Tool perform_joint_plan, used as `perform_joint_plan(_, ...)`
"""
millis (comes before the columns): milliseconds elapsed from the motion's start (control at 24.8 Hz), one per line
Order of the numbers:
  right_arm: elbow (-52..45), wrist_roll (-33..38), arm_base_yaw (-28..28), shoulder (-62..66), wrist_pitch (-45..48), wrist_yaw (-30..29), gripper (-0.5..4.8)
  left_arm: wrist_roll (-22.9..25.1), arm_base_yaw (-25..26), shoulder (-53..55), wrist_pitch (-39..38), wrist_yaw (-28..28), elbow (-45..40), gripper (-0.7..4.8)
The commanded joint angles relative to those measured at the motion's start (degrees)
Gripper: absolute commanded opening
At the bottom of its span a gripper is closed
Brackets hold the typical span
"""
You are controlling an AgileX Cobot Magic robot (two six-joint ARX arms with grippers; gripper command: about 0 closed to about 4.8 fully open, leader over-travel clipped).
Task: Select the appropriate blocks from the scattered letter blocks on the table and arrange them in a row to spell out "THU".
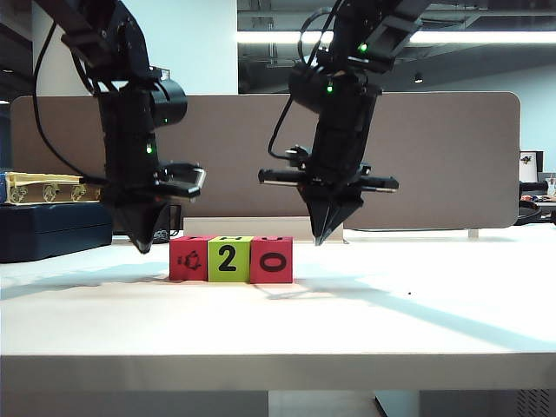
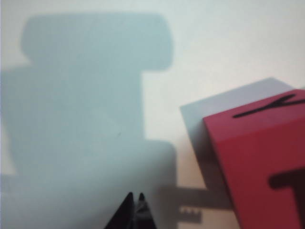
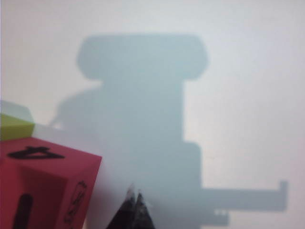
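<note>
I see the letter blocks rowed between my left gripper and right gripper, both pinched closed, empty

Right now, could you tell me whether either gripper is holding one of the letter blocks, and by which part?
Nothing is held. The left gripper and right gripper are both shut and empty, hanging above the table at either end of the row of letter blocks.

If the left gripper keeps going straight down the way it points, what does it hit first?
Probably bare table. The left gripper, jaws shut, points down beside the row's left red block, and its wrist view shows only white tabletop ahead of the tips, block off to the side. Depth is hard to judge.
</note>
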Motion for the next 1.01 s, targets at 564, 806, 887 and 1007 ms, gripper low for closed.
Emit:
perform_joint_plan(564, 0.15, -4.37, 0.72, -9.57, -11.08, -0.57, -0.02, -2.25, -1.14, -6.86, -10.47, 10.62, 0.26, -0.05)
perform_joint_plan(806, 0.15, -6.05, 2.29, -15.21, -18.93, -1.77, -0.02, -2.40, -3.56, -14.91, -15.78, 10.58, 0.28, -0.05)
perform_joint_plan(887, 0.15, -6.47, 3.21, -17.99, -19.80, -1.70, -0.02, -2.80, -4.57, -18.73, -17.35, 10.56, 0.28, -0.05)
perform_joint_plan(1007, 0.15, -6.47, 4.68, -20.83, -20.52, -1.57, -0.02, -3.32, -6.27, -21.81, -18.86, 10.47, 0.28, -0.05)
